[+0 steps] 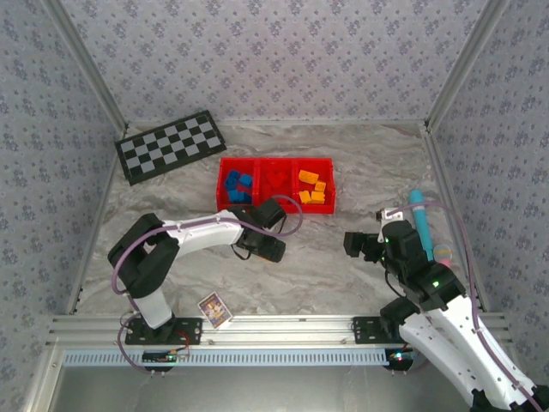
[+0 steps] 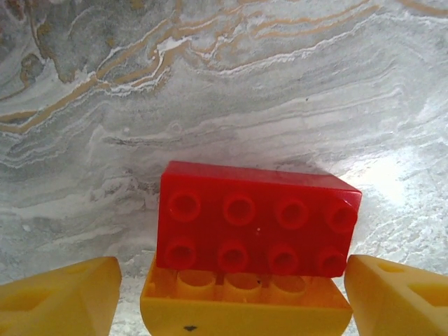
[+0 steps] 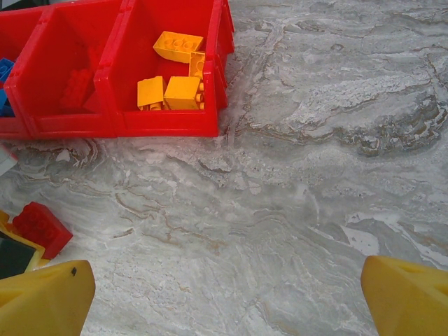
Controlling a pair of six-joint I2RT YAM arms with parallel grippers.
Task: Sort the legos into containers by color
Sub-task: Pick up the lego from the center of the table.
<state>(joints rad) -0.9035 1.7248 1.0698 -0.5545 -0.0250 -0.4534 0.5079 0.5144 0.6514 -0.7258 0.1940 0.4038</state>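
Observation:
A red lego (image 2: 255,224) lies on the marble table, studs toward the left wrist camera, with a yellow lego (image 2: 245,304) against its near side, hollow underside showing. My left gripper (image 2: 234,294) straddles both, open, its yellow fingers (image 2: 63,297) just clear of the bricks' ends. From above, the left gripper (image 1: 266,247) is just in front of the red tray (image 1: 257,160). The tray's containers hold blue legos (image 1: 238,186), red legos (image 1: 276,182) and yellow legos (image 1: 312,189). My right gripper (image 1: 353,244) stands open over bare table (image 3: 227,287), with the red lego (image 3: 42,227) far to its left.
A black-and-white checkerboard (image 1: 170,144) lies at the back left. A small picture card (image 1: 214,309) sits by the left arm's base. A teal stick-like object (image 1: 420,219) and a small round thing (image 1: 443,251) lie along the right wall. Patterned walls enclose the table.

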